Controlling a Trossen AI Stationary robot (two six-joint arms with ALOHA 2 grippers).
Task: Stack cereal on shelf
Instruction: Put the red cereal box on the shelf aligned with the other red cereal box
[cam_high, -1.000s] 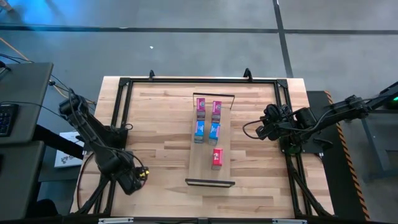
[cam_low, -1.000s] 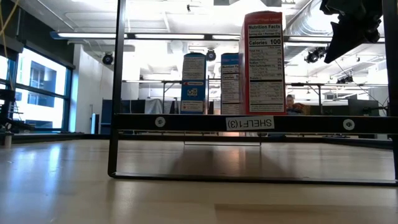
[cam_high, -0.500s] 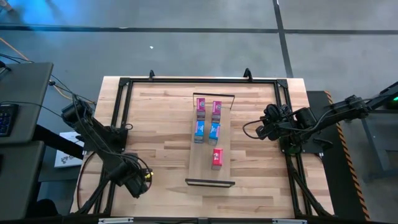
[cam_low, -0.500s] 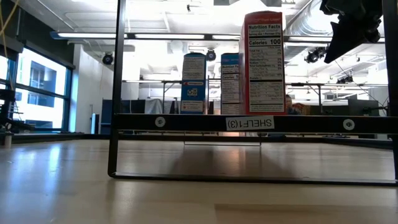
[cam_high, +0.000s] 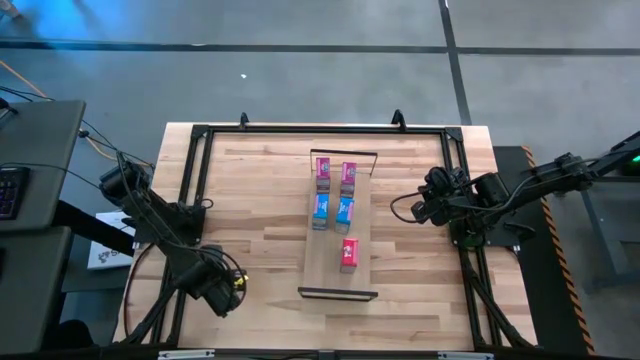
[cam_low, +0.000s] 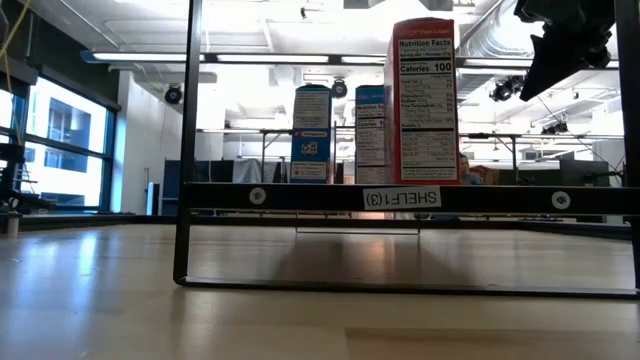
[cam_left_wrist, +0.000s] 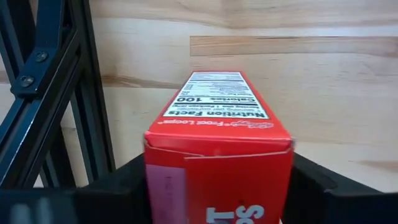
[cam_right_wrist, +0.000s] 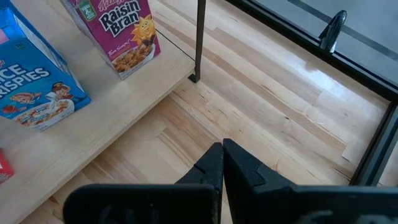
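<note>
The shelf (cam_high: 340, 275) is a long light-wood board with black wire frames at both short ends, lying mid-table. On it stand two pink boxes (cam_high: 323, 168) (cam_high: 348, 172), two blue boxes (cam_high: 321, 210) (cam_high: 344, 210) and one red box (cam_high: 348, 252), each on its base. My left gripper (cam_high: 225, 290) is near the table's near left corner, shut on a second red cereal box (cam_left_wrist: 217, 124); the gripper hides that box in the high view. My right gripper (cam_high: 425, 208) hangs shut above the table, right of the shelf. My left gripper holds the red cereal box by its end nearest the wrist (cam_left_wrist: 217, 180), pinched between the two fingers (cam_left_wrist: 118, 186), one on each long side. The box runs along the fingers and sticks out past them over the tabletop, nutrition panel (cam_left_wrist: 217, 99) facing the camera.
Black frame rails (cam_high: 195, 190) run along the table's left, far and right edges; one rail (cam_left_wrist: 43, 99) stands close beside the held box. Bare wood lies between my left gripper and the shelf. The shelf's near frame (cam_low: 400, 197) bears a label.
My left arm has shifted a little toward the table's right, staying by the near left corner with the red box held. The right arm and the boxes on the shelf have kept still.
</note>
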